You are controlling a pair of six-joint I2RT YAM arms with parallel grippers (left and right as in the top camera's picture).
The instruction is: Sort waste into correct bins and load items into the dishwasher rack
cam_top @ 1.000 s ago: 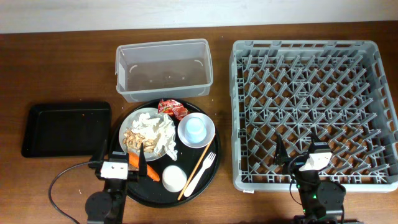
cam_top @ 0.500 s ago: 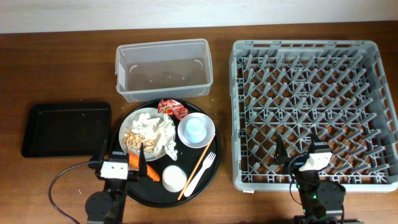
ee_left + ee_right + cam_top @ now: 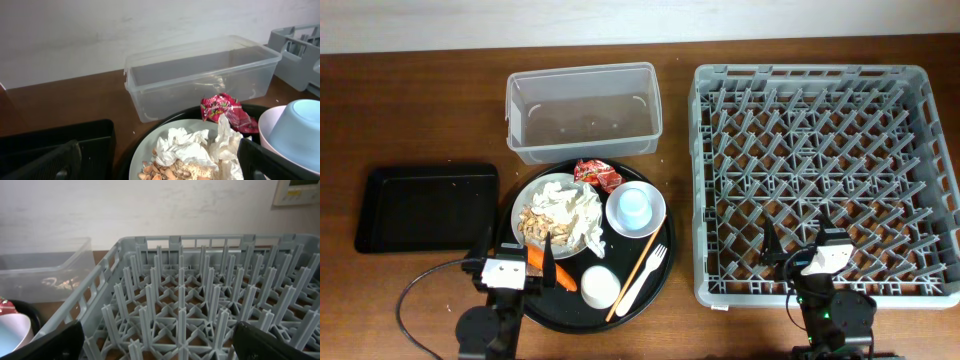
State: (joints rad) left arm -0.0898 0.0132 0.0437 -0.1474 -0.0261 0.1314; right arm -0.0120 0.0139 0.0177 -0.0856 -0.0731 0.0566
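While left gripper [image 3: 516, 248] and right gripper [image 3: 797, 234] gape unladen, tissues [image 3: 576, 212] and scraps [image 3: 532, 226] cover the plate [image 3: 540, 187].

Barely a twitch out there!

Across the last second nothing has been lifted, dropped or slid, and no object has a new spot. The only flicker is at the near left. The left wrist housing [image 3: 505, 272], at the near-left edge of the round black tray [image 3: 560, 308], looks a hair off its earlier spot in the overhead view, and that is too slight to call for sure. The left gripper [image 3: 517, 250] shows no change in its wide spread. The right gripper [image 3: 798, 235], over the near edge of the dishwasher rack [image 3: 698, 180], shows none either, and no shift of place.
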